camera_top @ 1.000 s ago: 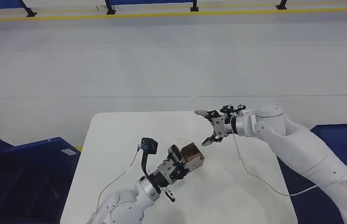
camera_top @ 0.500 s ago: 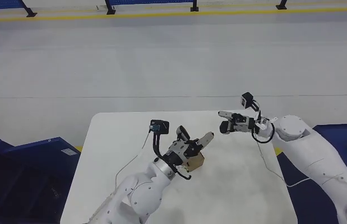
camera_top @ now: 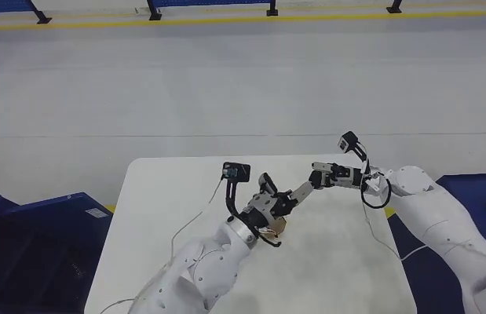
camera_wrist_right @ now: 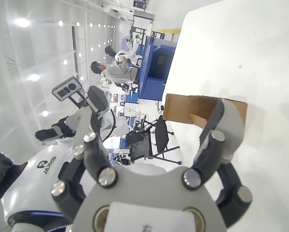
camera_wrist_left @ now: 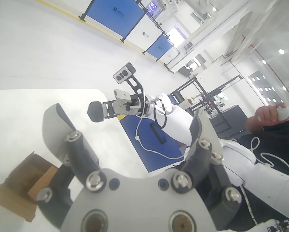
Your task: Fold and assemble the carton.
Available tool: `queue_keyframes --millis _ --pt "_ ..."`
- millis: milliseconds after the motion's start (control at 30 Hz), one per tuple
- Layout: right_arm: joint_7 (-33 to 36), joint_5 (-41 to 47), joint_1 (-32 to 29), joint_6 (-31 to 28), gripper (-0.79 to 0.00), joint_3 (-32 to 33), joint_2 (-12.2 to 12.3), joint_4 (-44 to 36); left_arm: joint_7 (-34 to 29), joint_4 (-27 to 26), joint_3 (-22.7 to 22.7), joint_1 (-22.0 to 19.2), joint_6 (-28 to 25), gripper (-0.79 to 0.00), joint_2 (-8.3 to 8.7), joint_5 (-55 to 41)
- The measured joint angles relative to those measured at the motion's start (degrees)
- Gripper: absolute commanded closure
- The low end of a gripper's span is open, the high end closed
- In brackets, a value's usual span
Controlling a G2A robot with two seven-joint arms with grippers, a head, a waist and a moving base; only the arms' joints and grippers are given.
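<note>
Carton (camera_wrist_right: 183, 108) sits central on the tabletop (camera_wrist_right: 231, 49), unclosed, just beside the released, empty left fingers (camera_wrist_left: 59, 124). Right fingers (camera_wrist_right: 227, 121), also released, hover to its right. Best to brace one wall while folding the flaps squarely.

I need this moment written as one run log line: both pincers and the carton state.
left pincer: open, empty, over carton | right pincer: open, empty, apart from carton | carton: on table, not closed

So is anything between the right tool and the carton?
Nothing on the table itself, but the open left tool hangs over the carton, pointing toward the right tool, crowding any approach from above.
</note>
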Motion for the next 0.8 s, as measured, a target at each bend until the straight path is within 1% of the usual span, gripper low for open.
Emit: queue_keyframes --millis 33,100,200,267,333,433,467,600,667,800 --pt "0.0 0.0 0.0 0.0 -0.785 0.0 0.0 0.0 0.53 -0.52 0.83 1.66 -0.36 -0.785 0.1 0.45" --pt "0.0 0.0 0.0 0.0 -0.785 0.0 0.0 0.0 3.43 -0.64 2.4 5.26 -0.98 -0.785 0.47 4.26" --pt "0.0 0.0 0.0 0.0 -0.785 0.0 0.0 0.0 9.0 0.99 4.3 10.28 -0.95 -0.785 0.8 12.23" --pt "0.0 0.0 0.0 0.0 -0.785 0.0 0.0 0.0 11.24 3.23 4.56 12.8 -1.19 -0.785 0.92 13.69" --pt "0.0 0.0 0.0 0.0 -0.785 0.0 0.0 0.0 12.58 5.66 3.45 13.95 -0.57 -0.785 0.95 12.61" --pt "0.0 0.0 0.0 0.0 -0.785 0.0 0.0 0.0 16.26 10.44 1.6 13.92 0.24 -0.785 0.79 12.95" --pt "0.0 0.0 0.0 0.0 -0.785 0.0 0.0 0.0 18.94 12.99 1.27 13.56 -0.1 -0.785 0.62 14.21" --pt "0.0 0.0 0.0 0.0 -0.785 0.0 0.0 0.0 24.51 21.1 1.89 11.73 -2.14 -0.785 -0.3 15.18" --pt "0.0 0.0 0.0 0.0 -0.785 0.0 0.0 0.0 26.33 23.85 2.79 10.7 -3.25 -0.785 -0.8 16.67" --pt "0.0 0.0 0.0 0.0 -0.785 0.0 0.0 0.0 27.05 26.77 4.05 9.2 -3.95 -0.785 -1.54 19.11"
